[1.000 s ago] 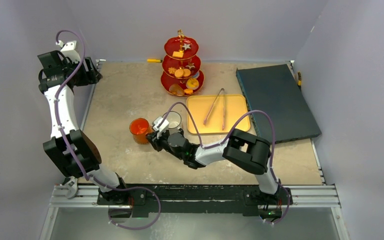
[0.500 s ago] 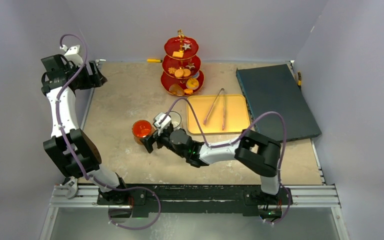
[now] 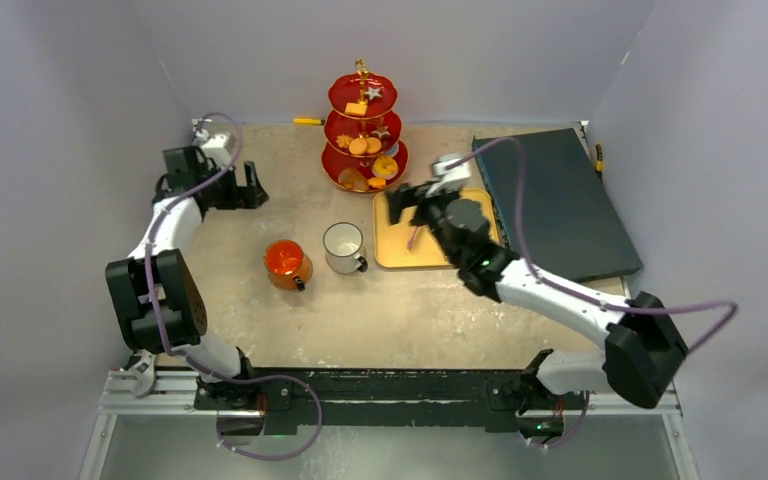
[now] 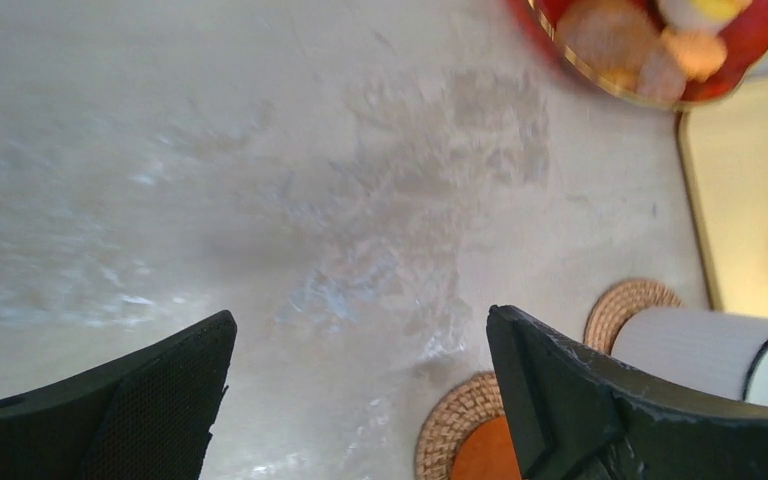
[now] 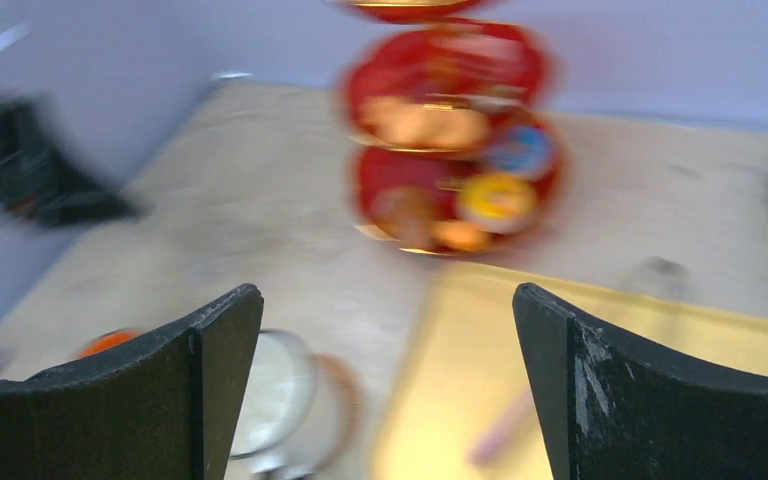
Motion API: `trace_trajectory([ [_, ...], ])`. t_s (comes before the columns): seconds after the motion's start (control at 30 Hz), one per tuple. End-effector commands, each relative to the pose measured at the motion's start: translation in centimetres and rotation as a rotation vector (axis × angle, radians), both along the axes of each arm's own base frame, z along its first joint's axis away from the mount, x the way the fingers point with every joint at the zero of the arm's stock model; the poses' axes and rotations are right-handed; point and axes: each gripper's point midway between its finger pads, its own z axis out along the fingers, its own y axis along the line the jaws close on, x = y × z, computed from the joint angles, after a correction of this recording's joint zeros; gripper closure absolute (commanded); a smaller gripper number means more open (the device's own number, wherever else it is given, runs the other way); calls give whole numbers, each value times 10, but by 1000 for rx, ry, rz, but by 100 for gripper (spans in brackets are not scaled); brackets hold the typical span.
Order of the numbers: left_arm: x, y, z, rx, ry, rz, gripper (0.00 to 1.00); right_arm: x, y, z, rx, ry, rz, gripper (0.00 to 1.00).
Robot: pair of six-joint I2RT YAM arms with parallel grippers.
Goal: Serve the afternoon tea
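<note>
Your left jaws are hanging released above the desk [image 3: 380,312]. Your right jaws are hanging released over the yellow tray [image 3: 392,252].

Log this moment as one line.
left gripper: open, empty | right gripper: open, empty, above yellow tray | orange mug, white mug: upright, free | red stand: filled

On my feed: red stand [image 3: 364,130] with a gold handle [image 3: 361,68], orange mug [image 3: 285,262], white mug [image 3: 343,246], yellow tray [image 3: 392,252], dark teal slab [image 3: 550,200], and a mottled beige table [image 3: 290,190].
</note>
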Motion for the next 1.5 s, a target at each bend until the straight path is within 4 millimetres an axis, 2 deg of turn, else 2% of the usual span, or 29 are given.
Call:
trace_trajectory([
  [0.0,13,-16,-14,65,-114,-6,3,32,-113,-45,-55,134,-316,2],
  [0.13,8,-37,-34,66,-152,-25,1,49,-217,-71,-16,204,-569,2],
  [0.27,-1,-54,-45,51,-182,-30,1,55,-298,-97,-18,254,-807,2],
  [0.37,-10,-61,-56,55,-216,-24,1,53,-337,-112,-43,228,-970,2],
  [0.5,-18,-61,-69,69,-251,-9,1,52,-365,-129,-129,195,-1080,2],
  [0.63,-26,-57,-86,88,-292,13,1,54,-369,-137,-150,159,-1063,2],
  [0.73,-27,-52,-91,91,-314,52,1,55,-369,-145,-158,146,-1056,2],
  [0.97,-22,-47,-74,94,-431,100,1,72,-355,-140,-143,55,-966,2],
  [1.07,-20,-37,-71,125,-451,149,1,78,-350,-142,-149,20,-927,2],
  [1.13,-27,-34,-61,147,-546,160,1,77,-349,-141,-163,2,-917,2],
  [1.2,-41,-40,-65,151,-608,133,1,77,-345,-144,-145,20,-895,2],
  [1.27,-50,-47,-61,141,-675,103,1,72,-347,-132,-158,-55,-897,2],
  [1.37,-47,-43,-70,157,-616,111,1,66,-339,-133,-170,-82,-841,2],
  [1.4,-43,-43,-69,145,-620,117,1,63,-328,-146,-162,-54,-777,2],
  [1.47,-39,-43,-73,157,-595,108,1,54,-333,-130,-187,-165,-823,2],
])
